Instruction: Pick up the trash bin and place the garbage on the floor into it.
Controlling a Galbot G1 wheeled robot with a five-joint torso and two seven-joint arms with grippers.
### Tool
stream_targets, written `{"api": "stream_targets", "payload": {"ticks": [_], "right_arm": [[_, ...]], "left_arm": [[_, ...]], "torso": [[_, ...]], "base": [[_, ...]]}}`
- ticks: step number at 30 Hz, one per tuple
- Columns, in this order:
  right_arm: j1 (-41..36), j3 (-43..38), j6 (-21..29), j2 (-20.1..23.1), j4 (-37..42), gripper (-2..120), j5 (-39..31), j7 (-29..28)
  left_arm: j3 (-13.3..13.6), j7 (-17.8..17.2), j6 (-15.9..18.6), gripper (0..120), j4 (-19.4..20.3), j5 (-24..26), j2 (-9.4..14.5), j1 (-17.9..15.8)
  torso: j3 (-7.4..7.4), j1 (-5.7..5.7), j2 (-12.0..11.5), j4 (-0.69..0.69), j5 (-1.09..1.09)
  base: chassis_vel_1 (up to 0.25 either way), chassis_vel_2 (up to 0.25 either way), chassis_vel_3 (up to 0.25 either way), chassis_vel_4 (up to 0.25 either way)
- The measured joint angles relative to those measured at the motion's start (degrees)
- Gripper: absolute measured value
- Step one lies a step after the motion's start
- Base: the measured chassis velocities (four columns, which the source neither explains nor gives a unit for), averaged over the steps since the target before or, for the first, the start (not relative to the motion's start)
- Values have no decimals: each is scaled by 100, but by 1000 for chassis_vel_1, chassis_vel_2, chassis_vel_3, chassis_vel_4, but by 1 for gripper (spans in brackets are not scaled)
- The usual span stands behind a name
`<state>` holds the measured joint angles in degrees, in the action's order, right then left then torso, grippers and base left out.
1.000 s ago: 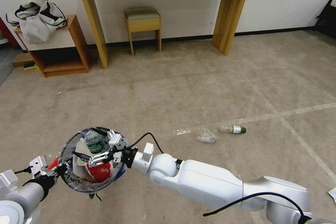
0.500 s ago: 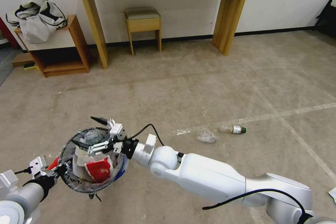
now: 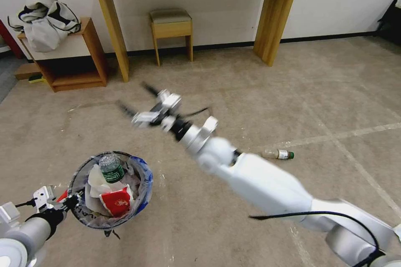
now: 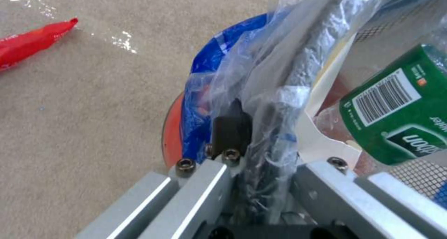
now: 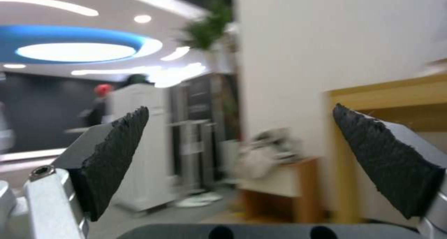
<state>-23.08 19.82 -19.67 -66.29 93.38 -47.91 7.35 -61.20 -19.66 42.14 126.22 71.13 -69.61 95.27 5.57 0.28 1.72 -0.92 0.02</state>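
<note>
In the head view, the trash bin [image 3: 109, 190] is held at about 8 o'clock above the floor [image 3: 234, 87] by the left gripper [image 3: 69, 202], clamped on its near-left rim. A green-labelled bottle [image 3: 112, 167] and a red wrapper [image 3: 117, 201] are seen inside. The right gripper [image 3: 134, 99] is raised toward 10 o'clock, fingers spread. A second bottle [image 3: 279, 154] lies at 3 o'clock.

In the left wrist view, the bin's bagged rim [image 4: 261, 102] is pinched between the fingers [image 4: 231, 130]. A red wrapper on the floor [image 4: 33, 43] is seen apart from the bin.

In the right wrist view, the black fingers [image 5: 116, 155] are held wide apart, nothing between them.
</note>
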Motion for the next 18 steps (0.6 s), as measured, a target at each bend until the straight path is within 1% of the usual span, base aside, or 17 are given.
{"api": "stream_targets", "payload": {"ticks": [1, 2, 4, 5, 7, 8, 9, 10, 11, 13, 14, 16, 17, 18], "right_arm": [[-142, -331, 29, 173, 85, 100, -6, -92], [-142, -331, 29, 173, 85, 100, -6, -92], [-413, -954, 119, 499, 263, 100, -1, -399], [-413, -954, 119, 499, 263, 100, -1, -399], [-698, -1653, 272, 779, 434, 100, 222, -700], [-889, -2102, 410, 928, 544, 100, 450, -929], [-889, -2102, 410, 928, 544, 100, 450, -929], [-1059, -2552, 514, 1015, 624, 100, 671, -1127], [-1059, -2552, 514, 1015, 624, 100, 671, -1127], [-1331, -3270, 795, 1053, 796, 100, 987, -1483], [-1331, -3270, 795, 1053, 796, 100, 987, -1483], [-1561, -3801, 1102, 1039, 970, 100, 1200, -1747], [-1561, -3801, 1102, 1039, 970, 100, 1200, -1747], [-1858, -4233, 1277, 1035, 1151, 100, 1355, -1871]], "left_arm": [[-6, 18, 0, 0, -2, -3, -7, -1], [-6, 18, 0, 0, -2, -3, -7, -1], [-18, 52, 0, 0, -2, -26, -13, -1], [-18, 52, 0, 0, -2, -26, -13, -1], [-29, 53, 0, 0, 4, -48, -10, -1], [-39, 54, 0, 0, 7, -64, -9, -3], [-39, 54, 0, 0, 7, -64, -9, -3], [-53, 54, 0, 0, 19, -67, -20, -5], [-53, 54, 0, 0, 19, -67, -20, -5], [-106, 64, 0, 0, 84, -79, -74, 29], [-106, 64, 0, 0, 84, -79, -74, 29], [-138, 69, 0, 0, 137, -118, -120, 45], [-138, 69, 0, 0, 137, -118, -120, 45], [-154, 77, 0, 0, 184, -156, -158, 43]], "torso": [[0, 0, 0, 0, 1], [0, 0, 0, 0, 1], [0, 0, 0, 1, 0], [0, 0, 0, 1, 0], [0, 0, 0, 1, 1], [0, 0, 0, -2, 1], [0, 0, 0, -2, 1], [0, 0, 0, -1, 1], [0, 0, 0, -1, 1], [0, 0, 0, 0, 0], [0, 0, 0, 0, 0], [0, 0, 0, 2, 1], [0, 0, 0, 2, 1], [-1, 0, 0, 1, -2]], "base": [[0, 0, 0, 0], [0, 0, 0, 0], [0, 0, 0, 0], [0, 0, 0, 0], [0, 0, 0, 0], [0, 0, 0, 0], [0, 0, 0, 0], [0, 0, 0, 0], [0, 0, 0, 0], [0, 0, 0, 0], [0, 0, 0, 0], [0, 0, 0, 0], [0, 0, 0, 0], [0, 0, 0, 0]]}}
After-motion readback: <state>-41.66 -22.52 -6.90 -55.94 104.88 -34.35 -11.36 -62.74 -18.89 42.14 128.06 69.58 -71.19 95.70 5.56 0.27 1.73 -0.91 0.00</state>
